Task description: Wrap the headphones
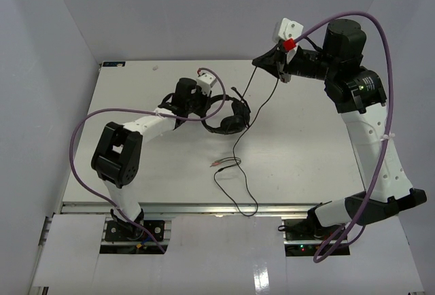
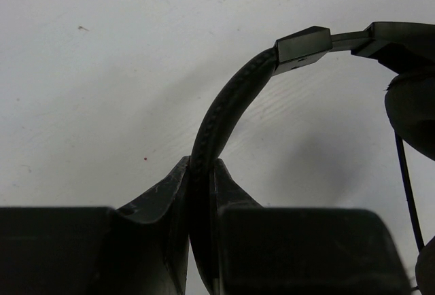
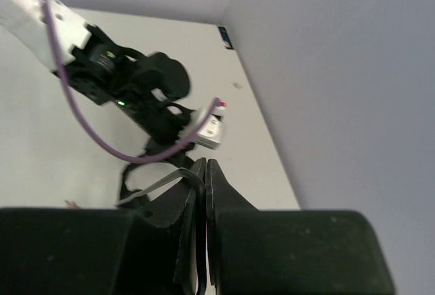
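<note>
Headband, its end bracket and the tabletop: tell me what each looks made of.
Headband: black padding in a matte, leather-like cover, judging by its fine pebbled grain and stitch-like line; possibly vinyl. End bracket: hard black plastic, going by its sharp edges and dull sheen. Tabletop: smooth white matte board, faintly scuffed; material unclear.
</note>
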